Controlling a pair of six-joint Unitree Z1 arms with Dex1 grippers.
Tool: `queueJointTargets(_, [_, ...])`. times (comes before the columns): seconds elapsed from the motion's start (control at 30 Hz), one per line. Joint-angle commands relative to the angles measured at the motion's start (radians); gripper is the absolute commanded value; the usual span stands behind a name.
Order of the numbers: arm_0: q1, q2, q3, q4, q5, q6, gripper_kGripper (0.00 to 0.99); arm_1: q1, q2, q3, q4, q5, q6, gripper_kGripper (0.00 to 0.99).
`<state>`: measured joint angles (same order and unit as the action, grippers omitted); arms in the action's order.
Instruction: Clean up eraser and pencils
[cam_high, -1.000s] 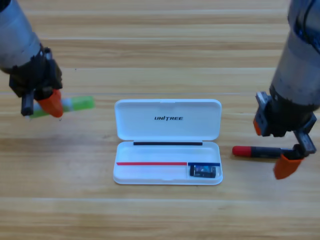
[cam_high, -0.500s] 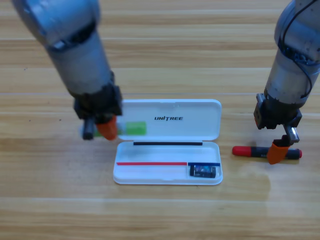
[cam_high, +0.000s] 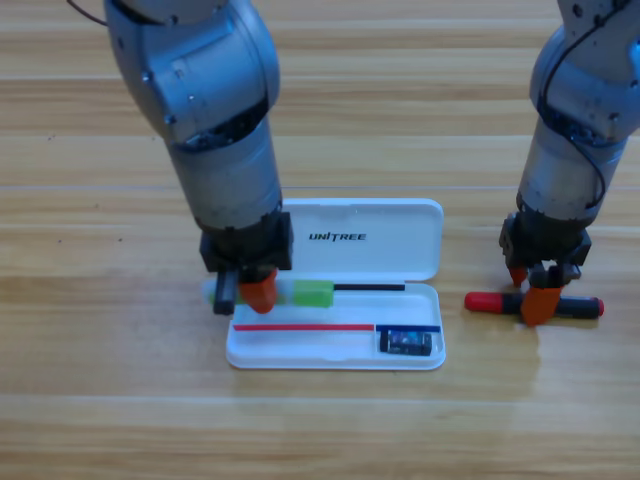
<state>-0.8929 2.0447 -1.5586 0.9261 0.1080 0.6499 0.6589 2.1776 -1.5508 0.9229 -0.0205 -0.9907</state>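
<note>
The white case (cam_high: 335, 285) lies open on the wooden desk (cam_high: 100, 400), lid folded back toward the top of the picture, tray nearest the viewer.

Left hand (cam_high: 248, 290): positioned over the left end of the case tray, at the line where tray meets lid. Its orange jaws are closed on the light green pencil (cam_high: 310, 294), which lies level and roughly parallel to the long side of the case. The green end projects to the right of the hand, above the upper strip of the tray; the whitish end shows at the left of the hand, just outside the left edge of the case. Whether the pencil touches the tray cannot be told.

Right hand (cam_high: 535, 290): positioned to the right of the case, pointing down over the black pencil (cam_high: 535, 303). That pencil lies flat on the desk, just beside the right edge of the case (red end toward the case). The orange jaws sit at its mid-length; how far apart they stand cannot be told.

The eraser (cam_high: 405, 342) lies inside the tray, in the lower right corner of the case.
</note>
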Motion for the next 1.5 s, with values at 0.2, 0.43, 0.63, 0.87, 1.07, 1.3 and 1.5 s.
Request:
queueJointTargets(0.2, [-0.040,0.098,-0.031,-0.015,0.002,-0.029,0.000,-0.024,0.060,0.017,-0.015,0.001,-0.020,0.000])
queueJointTargets(0.43, [-0.046,0.120,-0.048,-0.015,-0.001,-0.033,0.000,-0.024,0.033,0.015,-0.012,-0.010,-0.020,0.000])
queueJointTargets(0.63, [-0.046,0.127,-0.051,-0.015,-0.002,-0.044,0.000,-0.024,0.011,0.015,-0.002,-0.010,-0.016,0.000])
queueJointTargets(0.87, [-0.047,0.127,-0.051,-0.010,-0.004,-0.052,0.000,-0.024,-0.002,0.018,-0.001,-0.010,-0.014,0.000])
queueJointTargets(1.07, [-0.047,0.126,-0.048,-0.009,-0.011,-0.061,0.000,-0.024,-0.019,0.025,0.001,-0.015,-0.013,0.000])
queueJointTargets(1.3, [-0.051,0.126,-0.049,-0.007,-0.013,-0.065,0.000,-0.024,-0.059,0.034,0.001,-0.016,-0.011,0.000])
queueJointTargets(1.5, [-0.052,0.123,-0.051,-0.007,-0.016,-0.070,0.000,-0.024,-0.105,0.035,0.031,-0.027,-0.009,0.000])
